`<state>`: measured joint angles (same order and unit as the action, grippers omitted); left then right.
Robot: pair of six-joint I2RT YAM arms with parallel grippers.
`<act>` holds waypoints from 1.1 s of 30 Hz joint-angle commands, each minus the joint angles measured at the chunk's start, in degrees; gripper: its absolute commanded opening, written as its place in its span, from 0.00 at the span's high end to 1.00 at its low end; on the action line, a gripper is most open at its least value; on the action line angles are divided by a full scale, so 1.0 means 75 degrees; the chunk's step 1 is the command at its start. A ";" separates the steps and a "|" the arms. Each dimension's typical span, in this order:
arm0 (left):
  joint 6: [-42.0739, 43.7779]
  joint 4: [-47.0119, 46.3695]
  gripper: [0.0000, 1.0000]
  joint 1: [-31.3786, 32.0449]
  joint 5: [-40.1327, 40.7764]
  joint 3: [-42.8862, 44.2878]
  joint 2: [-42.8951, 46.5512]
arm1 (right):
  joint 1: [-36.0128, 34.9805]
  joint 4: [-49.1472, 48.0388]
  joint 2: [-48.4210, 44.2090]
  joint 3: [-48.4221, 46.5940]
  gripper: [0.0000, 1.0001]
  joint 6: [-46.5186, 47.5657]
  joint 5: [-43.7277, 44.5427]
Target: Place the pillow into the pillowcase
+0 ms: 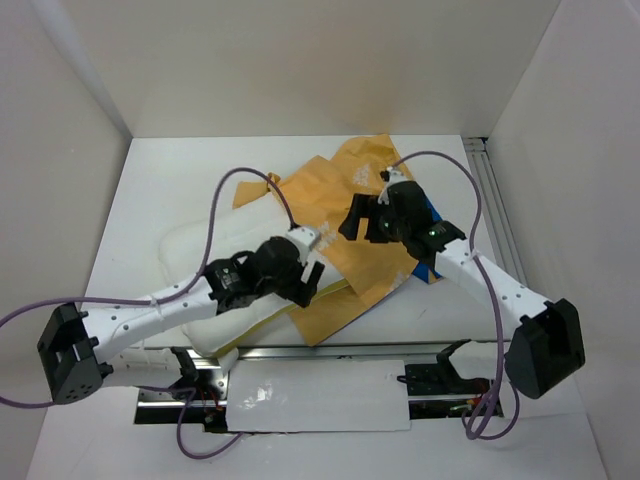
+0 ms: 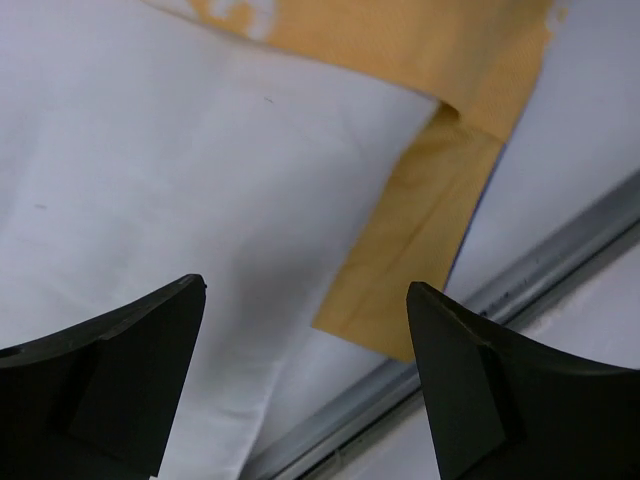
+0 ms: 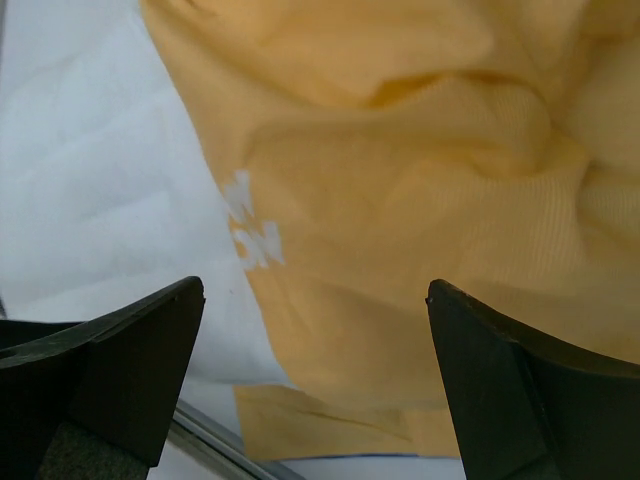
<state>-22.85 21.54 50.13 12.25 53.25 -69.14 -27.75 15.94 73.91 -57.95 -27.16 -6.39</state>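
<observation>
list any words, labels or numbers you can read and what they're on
Nothing is legible.
White print on the orange-yellow pillowcase: only fragments show, unreadable.
Pillow: no text visible.

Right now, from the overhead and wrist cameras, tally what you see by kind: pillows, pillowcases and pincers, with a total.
1 white pillow
1 orange-yellow pillowcase
2 pincers: left pincer and right pincer, both open and empty
Total: 4
</observation>
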 commanded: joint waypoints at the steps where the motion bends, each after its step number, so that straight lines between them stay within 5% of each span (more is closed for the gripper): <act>1: 0.0012 0.0163 0.05 0.1093 0.0617 -0.0197 -0.0003 | -0.0027 0.0008 -0.0408 0.0835 0.00 0.0070 0.0022; 6: -0.0186 0.0268 0.00 0.1367 0.1035 -0.0561 -0.0422 | -0.0109 -0.0450 -0.0118 0.1329 0.00 -0.0024 -0.0530; 12: -0.1358 0.1392 0.00 0.1367 0.2909 0.0023 -0.1982 | -0.0109 -0.0532 0.1066 0.0370 0.00 0.0374 -0.0705; 17: -0.1441 0.1558 0.00 0.1367 0.3300 0.0610 -0.3119 | -0.0109 -0.0824 0.1862 -0.0101 0.00 0.0527 -0.0812; 19: -0.1441 0.1488 0.10 0.1367 0.3370 0.0785 -0.3505 | -0.0109 -0.0895 0.1934 -0.0299 0.00 0.0597 -0.0905; 22: -0.1290 0.1487 0.50 0.1263 0.3441 0.0985 -0.3776 | -0.0109 -0.0697 0.1935 -0.0523 0.00 0.0749 -0.0603; 23: -0.1289 0.1418 0.67 0.1192 0.3441 0.1125 -0.3928 | -0.0109 -0.0615 0.1853 -0.0616 0.00 0.0889 -0.0520; 24: -0.1486 0.1498 1.00 0.1052 0.3615 0.1230 -0.4010 | -0.0109 -0.0521 0.1632 -0.0617 0.00 0.0890 -0.0426; 33: -0.1852 0.1933 1.00 0.0722 0.3430 0.2356 -0.3731 | -0.0296 0.0803 -0.0782 0.1044 0.02 0.0785 0.1766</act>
<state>-34.33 37.43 55.96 37.32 67.79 -99.26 -28.56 17.58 73.73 -54.17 -21.19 -0.12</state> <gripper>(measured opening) 0.050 0.986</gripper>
